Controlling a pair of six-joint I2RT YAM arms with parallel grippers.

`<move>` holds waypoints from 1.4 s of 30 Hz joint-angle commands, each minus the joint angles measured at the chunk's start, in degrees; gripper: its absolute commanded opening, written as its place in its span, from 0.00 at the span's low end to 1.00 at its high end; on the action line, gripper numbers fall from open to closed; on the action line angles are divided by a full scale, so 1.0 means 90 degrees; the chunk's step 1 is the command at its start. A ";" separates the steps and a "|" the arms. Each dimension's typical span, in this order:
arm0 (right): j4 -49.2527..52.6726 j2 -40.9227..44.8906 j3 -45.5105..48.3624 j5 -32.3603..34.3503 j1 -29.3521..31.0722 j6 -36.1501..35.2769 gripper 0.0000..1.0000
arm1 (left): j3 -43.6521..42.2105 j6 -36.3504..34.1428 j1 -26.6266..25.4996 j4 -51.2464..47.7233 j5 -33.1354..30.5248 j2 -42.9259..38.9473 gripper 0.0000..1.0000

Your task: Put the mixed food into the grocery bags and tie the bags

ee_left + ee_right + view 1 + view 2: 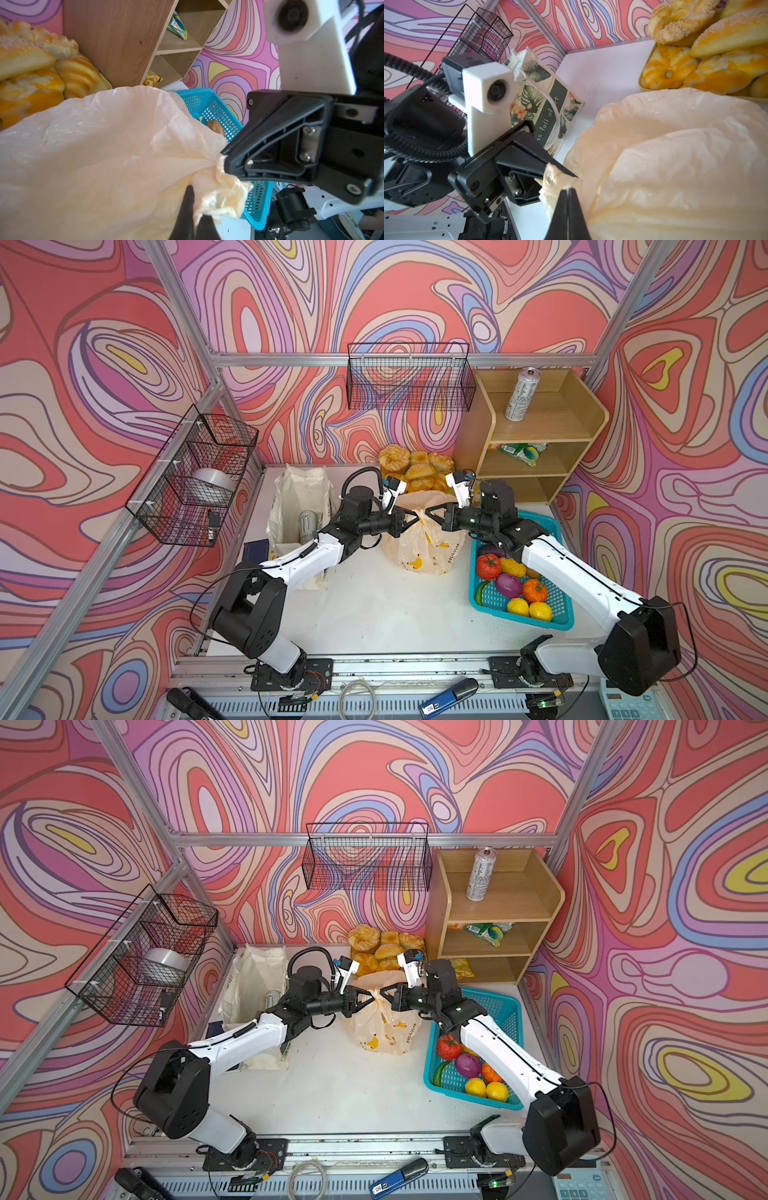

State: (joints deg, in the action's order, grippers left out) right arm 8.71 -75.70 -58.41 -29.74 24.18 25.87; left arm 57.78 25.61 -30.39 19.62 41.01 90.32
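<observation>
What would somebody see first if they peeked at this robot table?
The swirly pink walls all around, surely. Then, mid-table, the left gripper and right gripper each pinching a bunched bit of the banana-print plastic bag. At the right, bright fruit and vegetables sit in a teal basket.

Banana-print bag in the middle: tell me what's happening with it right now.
Both arms are working on the banana-print plastic bag. The left pincer and the right pincer are each shut on a bunched piece of its top, tips nearly meeting. No knot shows yet. A drink can stands inside the cloth tote; lemons lie in the teal basket.
</observation>
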 commanded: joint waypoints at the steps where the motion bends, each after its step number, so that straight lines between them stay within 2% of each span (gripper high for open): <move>1: 0.0126 0.0248 0.0279 0.0046 -0.0022 0.0220 0.00 | 0.0224 0.0506 0.0306 -0.0257 -0.0606 0.0233 0.00; 5: -0.0060 0.0505 0.0390 -0.0058 0.0140 0.0299 0.00 | 0.0434 0.0553 0.0301 -0.0732 -0.0725 0.0369 0.00; 8: -0.0205 0.0732 0.0483 -0.0057 0.0183 0.0194 0.00 | 0.0379 0.0614 0.0301 -0.0634 -0.0753 0.0413 0.00; 9: -0.0205 0.0798 0.0467 -0.0008 0.0181 0.0152 0.03 | 0.0365 0.0621 0.0301 -0.0609 -0.0768 0.0422 0.00; 11: -0.0064 0.0833 0.0335 0.0100 0.0175 0.0072 0.34 | 0.0377 0.0622 0.0304 -0.0624 -0.0760 0.0423 0.00; 12: 0.0063 0.0833 0.0218 0.0171 0.0178 -0.0013 0.43 | 0.0372 0.0603 0.0301 -0.0636 -0.0756 0.0413 0.00; 15: 0.0389 0.0752 -0.0158 0.0438 0.0180 -0.0228 0.46 | 0.0384 0.0532 0.0305 -0.0711 -0.0757 0.0370 0.00; 18: 0.0981 0.0513 -0.0714 0.0935 0.0179 -0.0461 0.62 | 0.0403 0.0429 0.0297 -0.0835 -0.0769 0.0327 0.00; 21: 0.1588 0.0092 -0.1367 0.1087 0.0182 -0.0727 0.67 | 0.0429 0.0299 0.0291 -0.0942 -0.0797 0.0288 0.00; 32: 0.2537 -0.1785 -0.3145 0.0345 0.0180 -0.0959 0.73 | 0.0679 -0.0352 0.0101 -0.1518 -0.0925 0.0217 0.00; 42: 0.2697 -0.2526 -0.3643 0.0336 0.0173 -0.1019 0.71 | 0.0697 -0.0418 0.0057 -0.1535 -0.0869 0.0228 0.00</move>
State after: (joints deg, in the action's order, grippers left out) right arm 32.08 -97.19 -88.99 -26.11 25.63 17.56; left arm 62.81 23.14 -29.65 6.85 33.10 93.41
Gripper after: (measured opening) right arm 0.713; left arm 0.051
